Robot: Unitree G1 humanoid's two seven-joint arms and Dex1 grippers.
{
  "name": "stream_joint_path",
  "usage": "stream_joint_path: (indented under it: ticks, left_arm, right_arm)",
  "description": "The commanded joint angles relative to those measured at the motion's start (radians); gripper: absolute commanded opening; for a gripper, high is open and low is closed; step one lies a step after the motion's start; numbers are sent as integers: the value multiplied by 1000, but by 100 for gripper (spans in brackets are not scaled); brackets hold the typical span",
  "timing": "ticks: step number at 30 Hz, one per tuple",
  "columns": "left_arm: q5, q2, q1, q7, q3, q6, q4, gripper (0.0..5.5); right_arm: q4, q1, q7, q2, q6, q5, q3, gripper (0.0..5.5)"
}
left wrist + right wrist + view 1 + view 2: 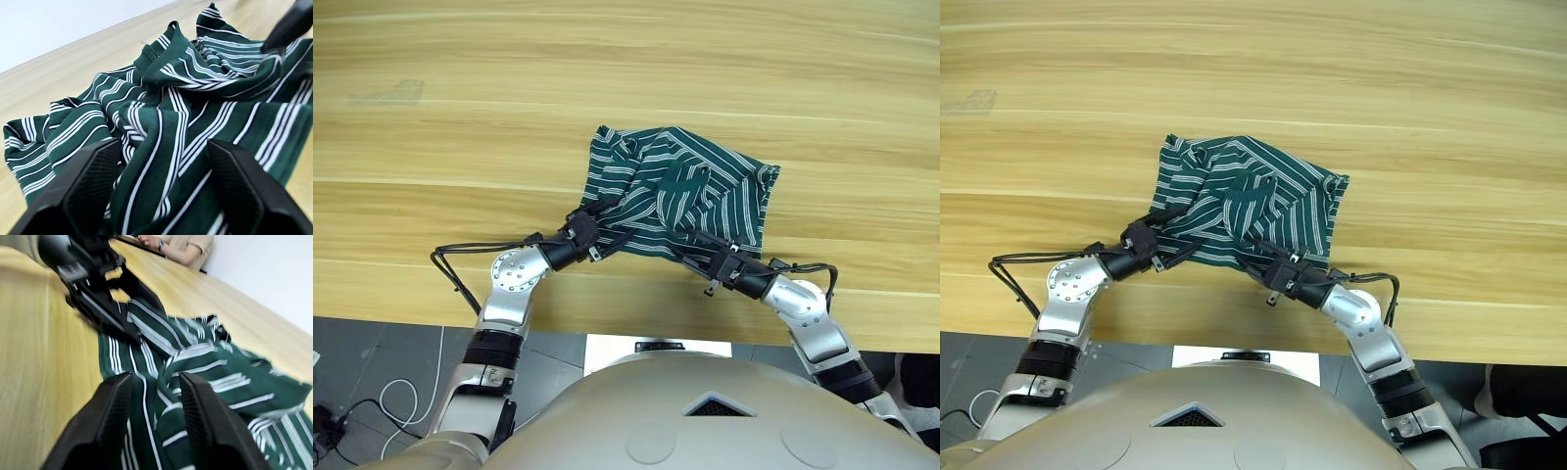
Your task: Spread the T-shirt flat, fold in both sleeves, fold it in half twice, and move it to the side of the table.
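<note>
Head view: shirt [680, 196] is bunched mid-desk [411, 147] by the near edge. Risk: pinching stacked layers would drag the wad, not spread it. Left wrist: left gripper [164, 147] is wide, cloth between jaws. Right wrist: right gripper [156, 377] is narrower, straddling cloth, unclamped.
</note>
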State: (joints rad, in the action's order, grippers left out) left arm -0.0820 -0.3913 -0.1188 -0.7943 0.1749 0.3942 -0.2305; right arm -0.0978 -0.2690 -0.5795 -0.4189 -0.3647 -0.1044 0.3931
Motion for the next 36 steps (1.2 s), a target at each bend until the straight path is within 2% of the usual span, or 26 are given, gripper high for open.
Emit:
stream_joint_path:
  ticks: [1, 4, 15, 20, 36]
  left_arm:
    - [-1, 1, 15, -3, 9, 2, -7, 325]
    - [-1, -1, 13, -6, 12, 5, -5, 325]
    - [1, 2, 0, 12, 14, -13, 4, 325]
    - [-5, 2, -8, 18, 12, -21, 9, 260]
    - [-36, 23, -22, 33, 2, -39, 11, 8]
  right_arm:
    - [7, 12, 8, -9, 33, -21, -7, 258]
    - [53, 30, 24, 1, 45, -22, -19, 287]
    - [246, 121, 34, 47, 51, -18, -26, 287]
    - [253, 106, 34, 52, 34, -20, -14, 290]
    - [243, 74, 21, 29, 14, -9, -21, 7]
